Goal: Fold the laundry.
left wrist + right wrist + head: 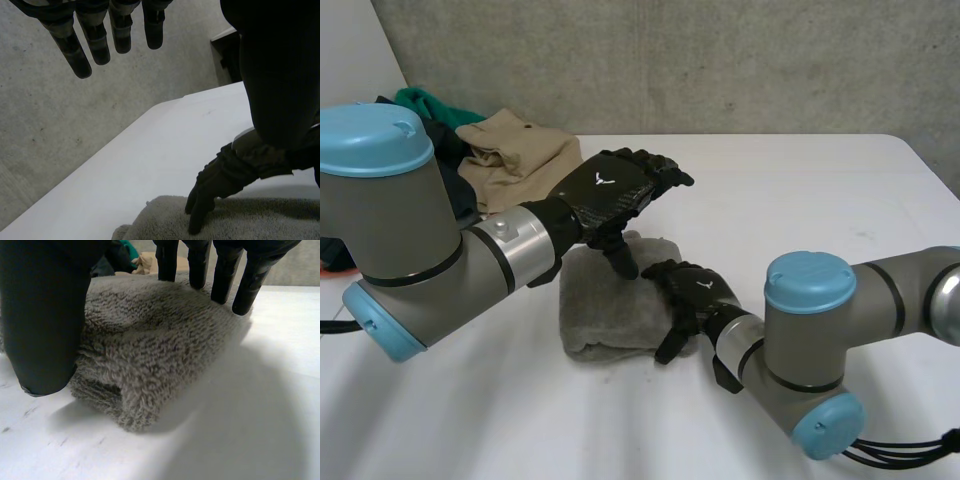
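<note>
- My right hand (692, 290): fingers (226, 275) straight and released, tips resting on top of the grey towel (605, 315) at its right edge. Nothing's pinched.
- R thumb (45, 315) points down just beside the towel's near folded corner, tip at the bench (800, 200). I can't tell if it touches the cloth.
- My left hand (610, 188): fingers (82, 52) straight, relaxed, grasping nothing. They hang in the air over the far side of the towel, pointing sideways across the bench.
- L thumb hangs downward towards the towel's far edge (contact or not, can't tell from the head view).
- Towel: folded into a thick, compact bundle, lying flat on the bench approx. mid-bench between my two arms, rounded fold facing the right wrist camera. The left wrist view shows my right hand's fingertips on its fuzzy top.
- Further out, at the bench's far left corner: a loose heap of laundry with a tan garment (515, 160) crumpled in front, a green garment (425, 100) behind it and sth dark between them. It's well apart from the towel and from both hands.
- Behind the bench: a bare concrete wall (720, 60).
</note>
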